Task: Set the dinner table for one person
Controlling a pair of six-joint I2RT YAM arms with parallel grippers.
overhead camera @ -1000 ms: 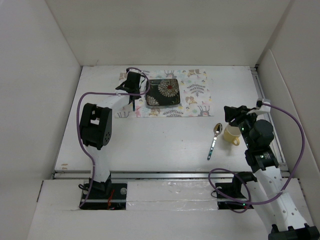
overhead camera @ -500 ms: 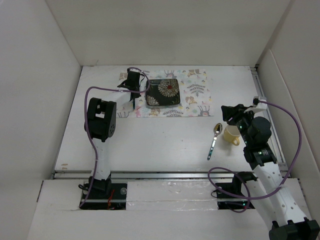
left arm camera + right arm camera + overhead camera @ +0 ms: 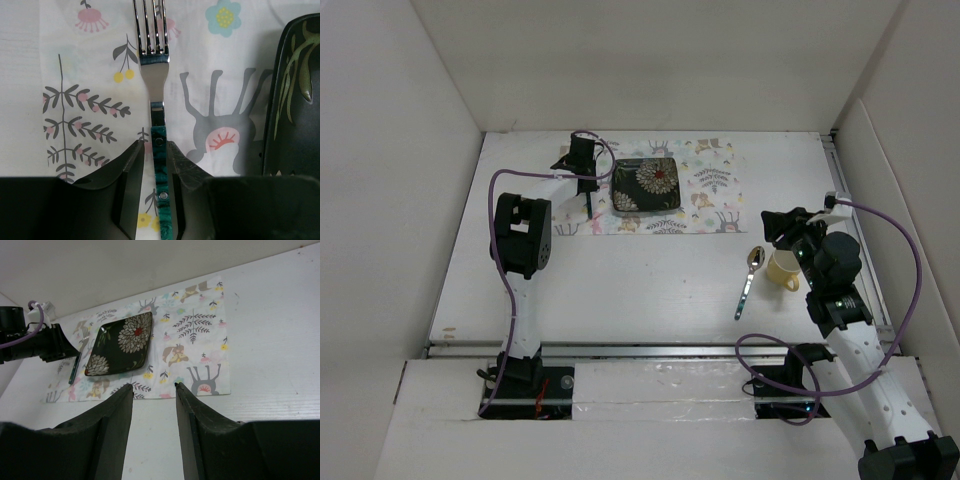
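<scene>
A fork (image 3: 155, 85) with a green handle lies flat on the patterned placemat (image 3: 710, 195), left of the dark flowered plate (image 3: 646, 186). My left gripper (image 3: 155, 145) straddles the fork handle with a thin gap on each side, so it is slightly open. In the top view the left gripper (image 3: 582, 162) is at the placemat's left end, on the white dinner table (image 3: 640, 290). My right gripper (image 3: 154, 387) is open and empty above bare table. In the top view the right gripper (image 3: 776, 226) is just beyond a yellow cup (image 3: 783, 268).
A metal spoon (image 3: 750, 275) lies on the table left of the cup. White walls enclose the table on the left, back and right. The right wrist view shows the plate (image 3: 120, 342), the fork (image 3: 77, 362) and my left gripper (image 3: 52, 342).
The left arm's elbow has swung in towards the right and its gripper has shifted slightly farther back over the fork. The right gripper has barely moved.
</scene>
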